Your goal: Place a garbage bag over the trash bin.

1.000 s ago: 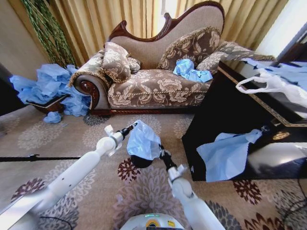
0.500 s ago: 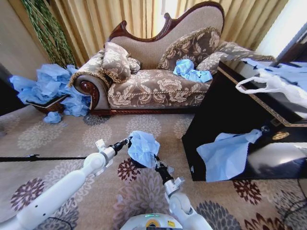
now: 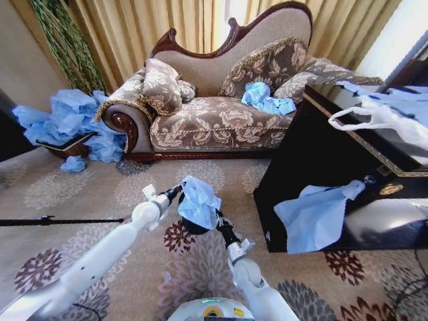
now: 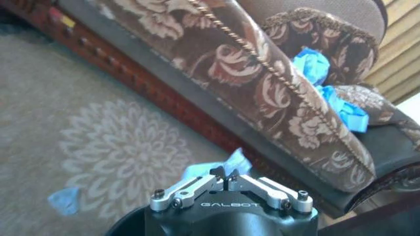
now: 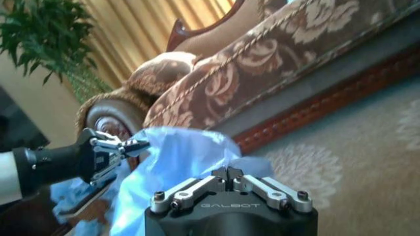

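Note:
The garbage bag [image 3: 198, 202], a crumpled light-blue film, hangs bunched over the small black trash bin [image 3: 192, 226] on the patterned carpet; a dark patch of the bin shows under it. My left gripper [image 3: 176, 192] is shut on the bag's left edge. My right gripper [image 3: 217, 218] is shut on its right side, close to the bin. In the right wrist view the bag [image 5: 177, 162] spreads between my right gripper [image 5: 227, 172] and the left gripper [image 5: 135, 145]. In the left wrist view the left gripper [image 4: 224, 173] pinches a strip of blue film [image 4: 226, 161].
An ornate sofa [image 3: 214, 120] stands behind, with a blue bag [image 3: 266, 99] on its seat. A black table [image 3: 334, 167] at the right carries a draped flat blue bag [image 3: 314, 214] and a white handled bag [image 3: 381, 117]. Blue bags [image 3: 67, 120] pile up at the left. A black cable [image 3: 60, 220] crosses the carpet.
Over the last second both grippers brought the bag down and closer to me over the bin. It is more bunched now. The left gripper is now slightly lower than before.

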Controlling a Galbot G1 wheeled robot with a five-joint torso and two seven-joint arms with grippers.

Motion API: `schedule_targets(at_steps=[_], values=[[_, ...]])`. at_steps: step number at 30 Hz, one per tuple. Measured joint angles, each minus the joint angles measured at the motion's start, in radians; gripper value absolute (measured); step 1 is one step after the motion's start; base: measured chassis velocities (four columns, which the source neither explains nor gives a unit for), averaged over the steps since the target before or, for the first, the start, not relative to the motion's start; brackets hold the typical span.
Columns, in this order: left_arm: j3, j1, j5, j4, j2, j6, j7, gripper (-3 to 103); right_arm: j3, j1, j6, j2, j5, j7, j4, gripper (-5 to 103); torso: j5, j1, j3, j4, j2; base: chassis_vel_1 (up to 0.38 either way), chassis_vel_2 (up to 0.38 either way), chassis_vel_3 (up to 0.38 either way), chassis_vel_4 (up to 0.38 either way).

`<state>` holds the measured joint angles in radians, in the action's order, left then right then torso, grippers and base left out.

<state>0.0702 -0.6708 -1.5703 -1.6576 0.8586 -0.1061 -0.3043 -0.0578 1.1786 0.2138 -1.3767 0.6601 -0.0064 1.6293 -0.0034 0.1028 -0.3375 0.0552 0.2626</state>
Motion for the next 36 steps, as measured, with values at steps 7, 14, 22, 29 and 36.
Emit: schedule_targets(at_steps=[7, 14, 22, 29, 36], values=[[-0.007, 0.029, 0.043, 0.006, -0.005, -0.075, -0.05, 6, -0.033, 0.016, -0.004, -0.004, 0.008, 0.006, 0.01, 0, -0.0004, 0.0, 0.0, 0.0007, 0.0, 0.0, 0.0, 0.0, 0.0], [-0.075, -0.063, 0.08, -0.131, -0.162, -0.121, 0.013, 26, -0.064, 0.012, -0.006, -0.024, 0.005, 0.003, 0.002, 0, -0.0003, 0.0, 0.0, 0.0002, 0.0, 0.0, 0.0, 0.0, 0.0], [-0.147, -0.278, 0.149, -0.318, -0.348, -0.143, 0.099, 59, -0.083, -0.016, -0.008, -0.03, 0.006, 0.002, -0.021, 0, 0.0, 0.0, 0.0, -0.0003, 0.0, 0.0, 0.0, 0.0, 0.0], [-0.104, -0.334, 0.278, -0.313, -0.363, -0.211, 0.112, 86, -0.09, -0.035, -0.008, -0.031, 0.007, 0.001, -0.038, 0, -0.0001, 0.0, 0.0, 0.0, 0.0, 0.0, 0.0, 0.0, 0.0], [-0.037, -0.321, 0.237, -0.315, -0.315, -0.263, 0.102, 102, -0.094, -0.047, -0.007, -0.03, 0.013, 0.0, -0.047, 0, 0.0, 0.0, 0.0, 0.0, 0.0, 0.0, 0.0, 0.0, 0.0]])
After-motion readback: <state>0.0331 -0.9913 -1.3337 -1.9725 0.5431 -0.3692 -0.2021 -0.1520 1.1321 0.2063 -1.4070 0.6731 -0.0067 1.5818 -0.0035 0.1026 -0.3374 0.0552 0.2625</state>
